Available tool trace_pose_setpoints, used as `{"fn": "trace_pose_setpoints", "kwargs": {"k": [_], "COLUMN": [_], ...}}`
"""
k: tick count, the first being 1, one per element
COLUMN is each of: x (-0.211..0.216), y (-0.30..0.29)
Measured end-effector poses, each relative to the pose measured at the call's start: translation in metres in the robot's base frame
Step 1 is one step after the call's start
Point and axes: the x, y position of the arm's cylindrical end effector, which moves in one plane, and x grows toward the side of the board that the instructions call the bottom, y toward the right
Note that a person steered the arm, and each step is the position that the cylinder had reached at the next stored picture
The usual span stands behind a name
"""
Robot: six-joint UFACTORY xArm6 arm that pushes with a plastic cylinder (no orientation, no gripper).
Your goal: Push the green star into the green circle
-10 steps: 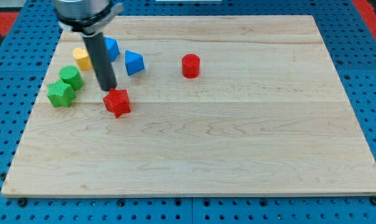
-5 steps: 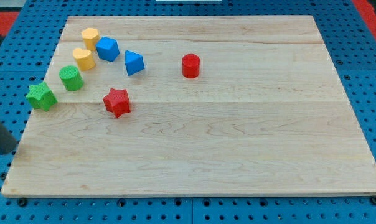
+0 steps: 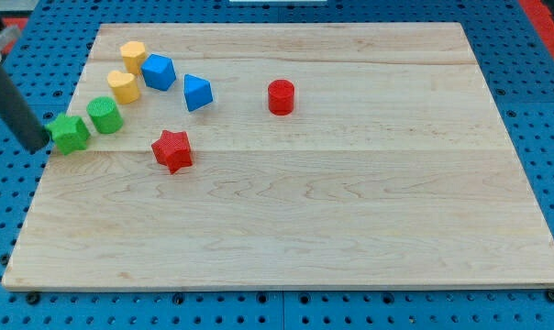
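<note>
The green star (image 3: pixel 70 134) sits at the board's left edge. The green circle (image 3: pixel 105 115) stands just to its upper right, a small gap apart or barely touching. My tip (image 3: pixel 37 148) is at the star's left side, off the board's edge, right against the star. The dark rod rises from it toward the view's top left.
Two yellow blocks (image 3: pixel 123 87) (image 3: pixel 133 54) stand above the green circle. A blue block (image 3: pixel 158 71) and a blue block (image 3: pixel 197 93) lie right of them. A red star (image 3: pixel 172 150) is right of the green circle. A red cylinder (image 3: pixel 281 96) stands mid-board.
The rod went from beside the red star to the board's left edge. The green star was pushed left, then back right and up toward the green circle.
</note>
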Motion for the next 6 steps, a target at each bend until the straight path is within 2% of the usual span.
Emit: {"fn": "trace_pose_setpoints", "kwargs": {"k": [2,3,4,6], "x": [-0.005,-0.023,-0.032,0.036], "y": [0.000,0.006,0.035,0.061]}}
